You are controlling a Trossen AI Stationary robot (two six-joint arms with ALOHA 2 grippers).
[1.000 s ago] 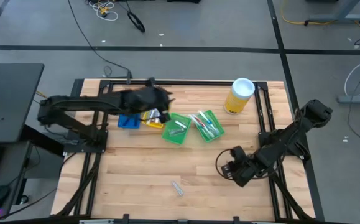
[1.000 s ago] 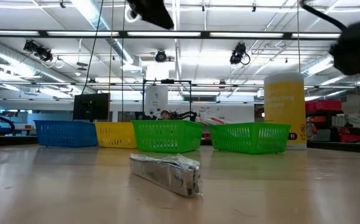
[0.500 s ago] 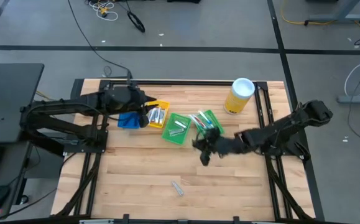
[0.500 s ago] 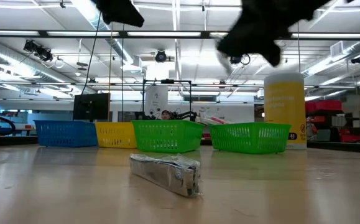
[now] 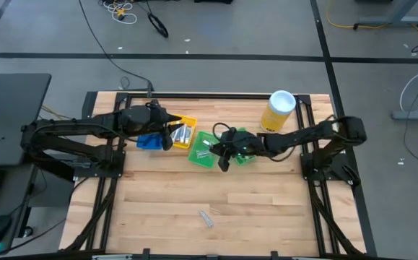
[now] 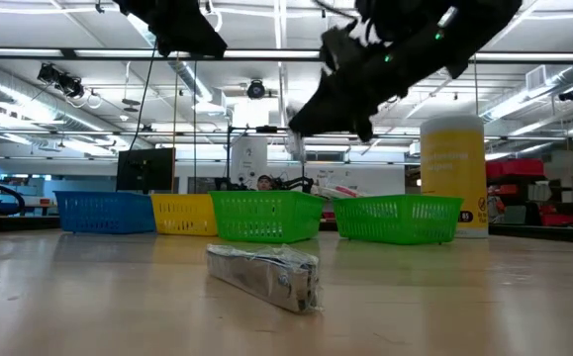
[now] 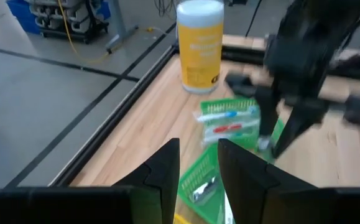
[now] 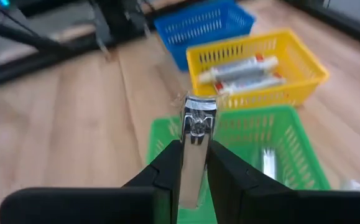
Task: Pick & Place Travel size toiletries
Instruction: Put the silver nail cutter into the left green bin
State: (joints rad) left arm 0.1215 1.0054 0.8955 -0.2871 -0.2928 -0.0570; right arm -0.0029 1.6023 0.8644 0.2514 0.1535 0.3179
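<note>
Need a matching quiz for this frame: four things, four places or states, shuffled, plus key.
Things
1. silvery clipper
2. toothpaste tubes
3. wrapped clipper not in a pincer
4. yellow canister

Places or states
A. lying alone on the bare wood near the table's front
B. upright at the back right of the table
C. held in the right pincer above a green bin
D. lying in the yellow bin

Pairs: 1-C, 2-D, 3-A, 4-B
</note>
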